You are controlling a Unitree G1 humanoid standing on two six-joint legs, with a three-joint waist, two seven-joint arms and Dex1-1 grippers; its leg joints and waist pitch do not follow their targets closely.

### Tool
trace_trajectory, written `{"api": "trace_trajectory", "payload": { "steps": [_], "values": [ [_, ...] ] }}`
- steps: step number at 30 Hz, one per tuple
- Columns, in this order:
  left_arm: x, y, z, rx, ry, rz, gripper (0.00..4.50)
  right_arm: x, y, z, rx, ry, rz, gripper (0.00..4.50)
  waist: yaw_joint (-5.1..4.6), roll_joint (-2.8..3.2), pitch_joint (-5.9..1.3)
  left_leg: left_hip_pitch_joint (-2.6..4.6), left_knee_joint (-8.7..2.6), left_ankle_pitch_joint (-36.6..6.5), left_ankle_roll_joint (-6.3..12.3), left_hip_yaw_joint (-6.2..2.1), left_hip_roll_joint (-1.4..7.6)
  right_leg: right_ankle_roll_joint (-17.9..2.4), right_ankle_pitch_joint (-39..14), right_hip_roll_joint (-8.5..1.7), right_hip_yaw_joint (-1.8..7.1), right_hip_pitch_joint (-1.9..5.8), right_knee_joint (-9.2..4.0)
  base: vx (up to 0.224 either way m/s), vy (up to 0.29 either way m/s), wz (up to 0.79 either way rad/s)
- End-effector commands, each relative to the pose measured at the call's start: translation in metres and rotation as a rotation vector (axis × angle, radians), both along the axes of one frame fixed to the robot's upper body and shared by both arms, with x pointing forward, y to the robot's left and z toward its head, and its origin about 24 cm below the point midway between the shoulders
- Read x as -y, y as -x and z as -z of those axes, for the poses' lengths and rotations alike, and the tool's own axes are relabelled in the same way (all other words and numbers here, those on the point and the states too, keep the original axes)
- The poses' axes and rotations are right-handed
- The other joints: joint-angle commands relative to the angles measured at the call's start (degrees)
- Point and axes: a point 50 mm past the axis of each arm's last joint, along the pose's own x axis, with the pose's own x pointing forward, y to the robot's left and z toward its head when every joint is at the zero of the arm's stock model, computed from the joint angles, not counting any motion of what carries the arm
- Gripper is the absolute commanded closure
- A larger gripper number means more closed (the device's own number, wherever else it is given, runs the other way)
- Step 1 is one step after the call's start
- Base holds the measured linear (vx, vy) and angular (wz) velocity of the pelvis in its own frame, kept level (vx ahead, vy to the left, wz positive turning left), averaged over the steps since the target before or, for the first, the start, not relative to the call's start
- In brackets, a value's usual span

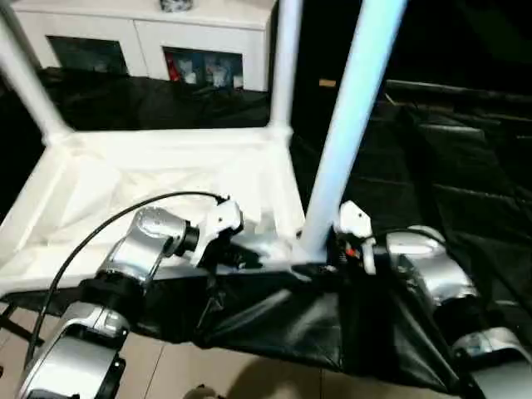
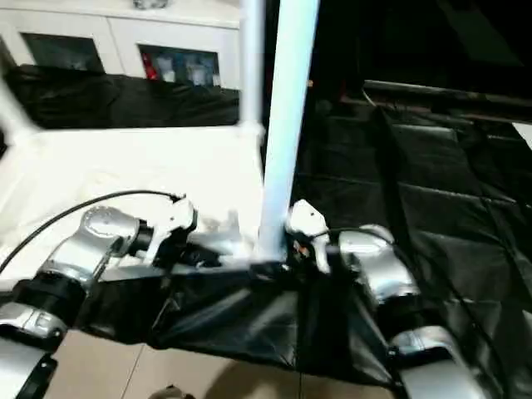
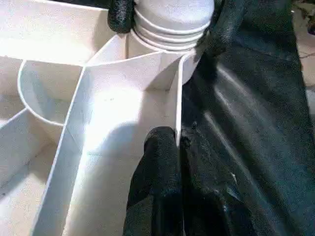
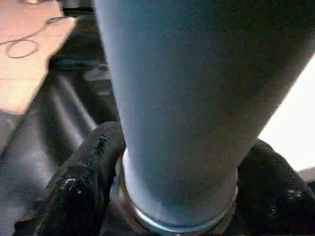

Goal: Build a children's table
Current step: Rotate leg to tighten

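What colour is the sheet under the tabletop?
Black, glossy and creased sheet; clearest in the left eye view beneath the white tabletop.

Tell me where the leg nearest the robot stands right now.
The near leg stands upright in the tabletop's near right corner socket, its base between the right hand's fingers.

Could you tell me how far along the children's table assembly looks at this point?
Three legs stand upright in the upturned tabletop: the far left leg, the far right leg and the near right leg. The right gripper straddles the near right leg's base at its socket, while the left gripper pinches the tabletop's rim. No fourth leg is seated yet; the near left corner is hidden.
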Motion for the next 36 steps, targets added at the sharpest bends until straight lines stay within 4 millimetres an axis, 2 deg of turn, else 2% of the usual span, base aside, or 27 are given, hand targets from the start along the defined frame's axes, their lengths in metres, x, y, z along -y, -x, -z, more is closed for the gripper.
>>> {"api": "trace_trajectory", "payload": {
  "steps": [1,5,7,9,13,14,16,19,21,22,24,25,27,28,29,31,32,34,36],
  "values": [
    [0.008,-0.007,-0.01,0.042,0.016,0.006,4.5,-0.018,0.012,0.005,-0.047,-0.009,-0.139,1.38,-0.16,-0.5,-3.46,0.16,-3.39,-8.9,4.26,0.07,1.55,-13.6,-6.32,-3.8,2.63,3.12,-4.11,0.0,0.0,0.0],
    [0.008,-0.007,-0.01,0.049,0.027,-0.008,4.5,-0.02,0.013,0.007,-0.051,-0.02,-0.131,1.69,-0.07,-0.51,-3.52,0.15,-3.38,-8.34,3.86,0.06,1.52,-13.73,-5.18,-3.74,2.58,3.11,-3.94,0.0,0.0,0.0],
    [0.012,-0.008,-0.008,0.062,0.035,-0.04,4.5,-0.023,0.011,0.01,-0.044,-0.034,-0.07,1.73,-0.05,-0.5,-3.51,0.14,-3.35,-8.37,3.87,0.08,1.5,-13.69,-5.17,-3.79,2.59,3.11,-3.98,0.0,0.0,0.0],
    [0.013,-0.011,-0.006,0.079,0.032,-0.079,4.5,-0.024,0.008,0.013,-0.035,-0.029,-0.008,1.78,-0.08,-0.52,-3.36,0.14,-3.48,-9.25,3.51,0.05,1.47,-13.18,-7.2,-3.82,2.58,3.06,-4.24,0.0,0.0,0.0],
    [0.018,-0.017,-0.007,0.107,0.044,-0.167,4.5,-0.026,-0.002,0.019,0.012,0.001,0.151,1.8,-0.51,-0.47,-2.84,0.68,-4.14,-14.3,0.86,-0.22,1.34,-10.32,-18.72,-4.14,2.67,2.74,-5.51,0.0,0.0,0.0],
    [0.023,-0.023,-0.007,0.133,0.046,-0.243,4.5,-0.028,-0.012,0.023,0.038,0.012,0.324,1.81,-0.64,-0.45,-2.94,0.66,-4.27,-14.03,0.27,-0.31,1.47,-9.68,-19.24,-4.18,2.78,2.71,-5.5,0.0,0.0,0.0],
    [0.03,-0.028,-0.005,0.159,0.026,-0.317,4.5,-0.032,-0.019,0.026,0.052,0.009,0.467,1.81,-1.4,-0.36,-3.06,0.72,-4.39,-14.14,-0.9,-0.47,1.36,-9.56,-18.63,-4.09,2.75,2.7,-5.43,0.0,0.0,0.0],
    [0.046,-0.03,-0.002,0.162,0.036,-0.398,4.5,-0.046,-0.024,0.03,0.046,-0.001,0.658,1.81,-1.79,-0.42,-3.05,0.52,-4.29,-13.51,-0.36,-0.36,1.24,-9.94,-16.33,-3.95,2.86,2.73,-5.33,0.0,0.0,0.0],
    [0.051,-0.03,-0.001,0.165,0.038,-0.406,4.5,-0.05,-0.025,0.032,0.052,0.007,0.686,1.82,-1.92,-0.35,-3.24,0.45,-4.17,-12.46,-0.19,-0.35,1.15,-10.27,-14.39,-3.96,2.79,2.84,-5.18,0.0,0.0,0.0],
    [0.062,-0.028,0.002,0.169,0.043,-0.417,4.5,-0.062,-0.023,0.035,0.049,0.011,0.713,1.82,-1.88,-0.42,-3.25,0.42,-4.04,-11.9,0.35,-0.24,1.06,-10.34,-13.24,-3.87,2.82,2.85,-5.21,0.0,0.0,0.0],
    [0.062,-0.028,0.002,0.169,0.043,-0.417,4.5,-0.062,-0.023,0.035,0.049,0.011,0.713,1.82,-1.97,-0.41,-3.31,0.21,-4.04,-10.77,0.68,-0.26,1.05,-10.52,-11.12,-3.76,2.78,3.0,-4.96,0.0,0.0,0.0],
    [0.072,-0.026,0.004,0.172,0.048,-0.416,4.5,-0.075,-0.021,0.035,0.055,0.003,0.698,1.82,-1.99,-0.16,-3.35,0.25,-3.99,-10.64,0.97,-0.2,1.05,-10.64,-10.37,-3.75,2.79,2.94,-4.92,0.0,0.0,0.0],
    [0.078,-0.023,0.005,0.174,0.052,-0.395,4.5,-0.083,-0.02,0.033,0.103,0.003,0.656,1.82,-2.13,-0.23,-3.34,0.22,-4.02,-10.61,1.18,-0.16,1.09,-10.91,-9.48,-3.74,2.75,2.98,-4.94,0.0,0.0,0.0],
    [0.08,-0.022,0.005,0.173,0.053,-0.388,4.5,-0.084,-0.02,0.032,0.11,-0.003,0.648,1.27,-2.15,-0.2,-3.24,0.27,-4.0,-11.5,1.21,-0.11,1.02,-10.86,-10.52,-3.78,2.76,2.95,-5.12,0.0,0.0,0.0],
    [0.078,-0.021,0.003,0.173,0.071,-0.356,4.5,-0.081,-0.022,0.027,0.071,-0.068,0.655,1.13,-2.16,-0.21,-3.18,0.31,-4.09,-12.26,1.38,-0.12,1.0,-10.65,-11.81,-3.77,2.78,2.95,-5.29,0.0,0.0,0.0],
    [0.076,-0.021,0.001,0.172,0.083,-0.332,4.5,-0.076,-0.024,0.025,0.068,-0.086,0.655,1.01,-2.15,-0.14,-3.26,0.33,-4.13,-12.44,1.52,-0.18,1.11,-10.52,-12.05,-3.81,2.82,2.97,-5.26,0.0,0.0,0.0],
    [0.074,-0.02,0.0,0.175,0.084,-0.322,4.5,-0.074,-0.025,0.024,0.086,-0.078,0.653,1.01,-2.21,-0.13,-3.34,0.28,-4.13,-11.96,1.55,-0.2,1.15,-10.75,-10.82,-3.79,2.8,3.03,-5.12,0.0,0.0,0.0],
    [0.069,-0.018,-0.001,0.164,0.09,-0.278,4.5,-0.067,-0.028,0.02,0.14,-0.071,0.633,0.66,-2.3,-0.04,-3.5,0.25,-4.0,-10.35,1.96,-0.16,1.19,-11.88,-6.66,-3.76,2.74,3.1,-4.74,0.0,0.0,0.0],
    [0.065,-0.015,-0.002,0.154,0.093,-0.231,4.5,-0.06,-0.029,0.017,0.156,-0.069,0.6,0.66,-2.42,-0.07,-3.65,0.13,-3.82,-9.43,2.35,-0.09,1.12,-12.45,-4.49,-3.7,2.75,3.26,-4.46,0.0,0.0,0.0]
  ]
}}
